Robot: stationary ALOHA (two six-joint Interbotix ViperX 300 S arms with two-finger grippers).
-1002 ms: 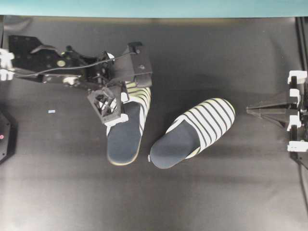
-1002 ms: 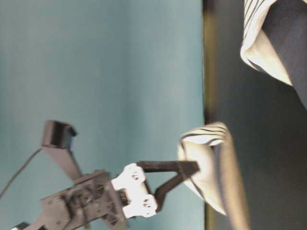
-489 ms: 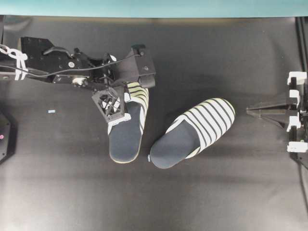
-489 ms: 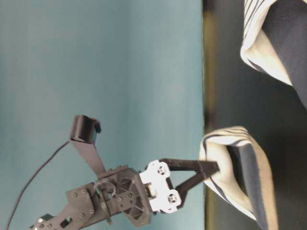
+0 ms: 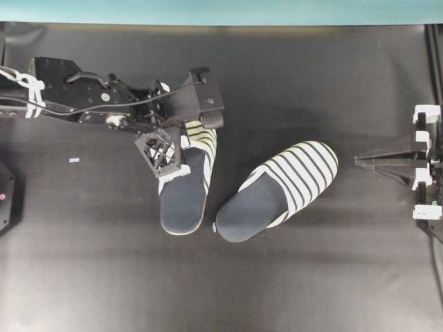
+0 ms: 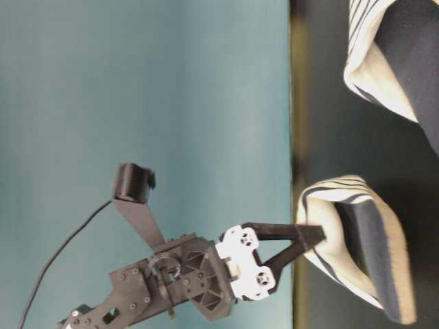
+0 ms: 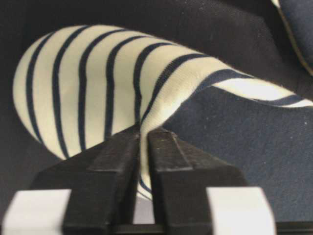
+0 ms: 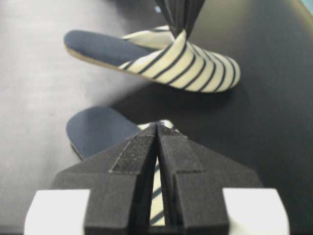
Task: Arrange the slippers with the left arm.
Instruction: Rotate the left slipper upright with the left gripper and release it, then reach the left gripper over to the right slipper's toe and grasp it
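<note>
Two striped cream slippers with navy insoles are in view, one on the black mat and one held just above it. The left slipper [image 5: 183, 199] points its toe to the back, and my left gripper [image 5: 185, 153] is shut on the edge of its striped upper [image 7: 83, 83]. Cream fabric shows pinched between the fingers [image 7: 168, 152]. In the table-level view the left gripper [image 6: 317, 236] holds that slipper [image 6: 357, 257] just above the mat. The right slipper [image 5: 277, 190] lies slanted, toe to the back right. My right gripper [image 5: 360, 159] is shut and empty at the right edge.
A teal wall [image 5: 221, 10] runs along the back of the mat. A small pale scrap [image 5: 74, 160] lies at the left. A dark device [image 5: 5, 197] sits at the left edge. From the right wrist, the near slipper [image 8: 98, 129] is just ahead of the right gripper [image 8: 157, 126].
The left gripper has come down toward the mat with the left slipper and shifted it slightly right, closer to its mate. The right arm and right slipper have not moved.
</note>
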